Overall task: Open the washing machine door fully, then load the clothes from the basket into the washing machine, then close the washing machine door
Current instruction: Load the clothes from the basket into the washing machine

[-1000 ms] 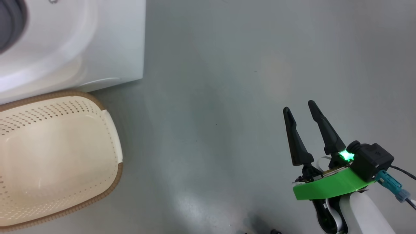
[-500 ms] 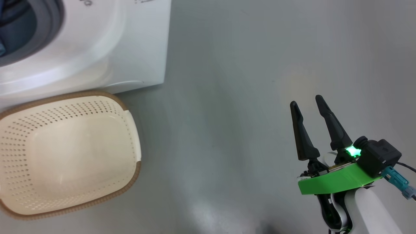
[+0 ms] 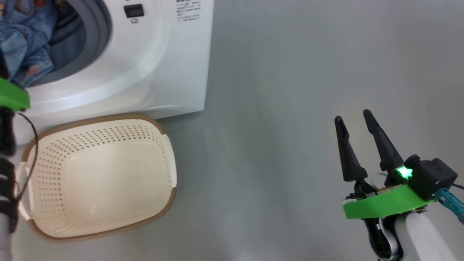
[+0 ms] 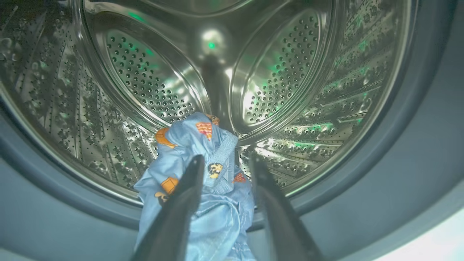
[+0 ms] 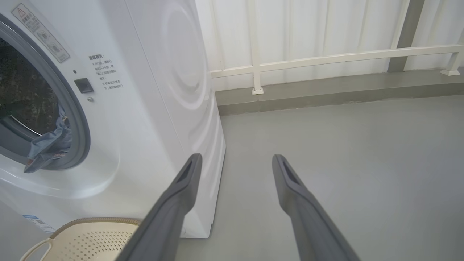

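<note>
My left claw (image 4: 226, 159) is half spread, the blue printed garment (image 4: 188, 134) loose at the drum (image 4: 145, 72) front edge: I would spread fully and nudge it past the grey seal (image 4: 417, 145).

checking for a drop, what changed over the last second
The head camera swung left, so the washing machine and basket only slid right in view; the blue clothes in its opening and the left arm's green mount came into sight. Unchanged: basket empty, right hand open above the floor.
</note>
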Controlling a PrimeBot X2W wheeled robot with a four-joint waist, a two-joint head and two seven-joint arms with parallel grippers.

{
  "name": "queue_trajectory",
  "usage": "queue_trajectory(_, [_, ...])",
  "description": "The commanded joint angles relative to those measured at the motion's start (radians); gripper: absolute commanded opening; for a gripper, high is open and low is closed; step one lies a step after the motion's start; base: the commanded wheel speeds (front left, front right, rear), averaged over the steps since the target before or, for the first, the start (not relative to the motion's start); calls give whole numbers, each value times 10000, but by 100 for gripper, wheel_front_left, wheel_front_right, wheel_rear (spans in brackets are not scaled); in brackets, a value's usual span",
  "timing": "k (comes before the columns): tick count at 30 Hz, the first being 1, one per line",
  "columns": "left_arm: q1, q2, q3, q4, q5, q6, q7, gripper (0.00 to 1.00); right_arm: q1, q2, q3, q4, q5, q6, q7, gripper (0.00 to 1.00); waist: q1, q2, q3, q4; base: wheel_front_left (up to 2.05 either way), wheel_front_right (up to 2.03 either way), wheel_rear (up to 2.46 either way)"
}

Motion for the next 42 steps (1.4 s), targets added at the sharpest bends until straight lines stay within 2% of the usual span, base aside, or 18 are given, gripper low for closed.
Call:
queue_trajectory(1, [354, 358, 362, -483, 155, -18, -60, 100, 269, -169, 134, -189, 28, 44, -80, 100, 2, 0, -266, 206, 0, 0, 0])
queue_trajectory(9, [2090, -243, 1181, -1640, 810, -58, -60, 100, 567, -483, -23, -139, 44, 44, -80, 100, 2, 0, -935, 608, 0, 0, 0])
queue_trajectory(20, [4170, -899, 1802, -2970, 1471, -79, -60, 100, 1029, -782, -234, -77, 100, 44, -80, 100, 2, 0, -1725, 1082, 0, 0, 0])
queue_trajectory(42, [8329, -1883, 2770, -5858, 2342, -82, -61, 100, 1993, -1140, -504, -45, 197, 44, -80, 100, 2, 0, -2861, 1664, 0, 0, 0])
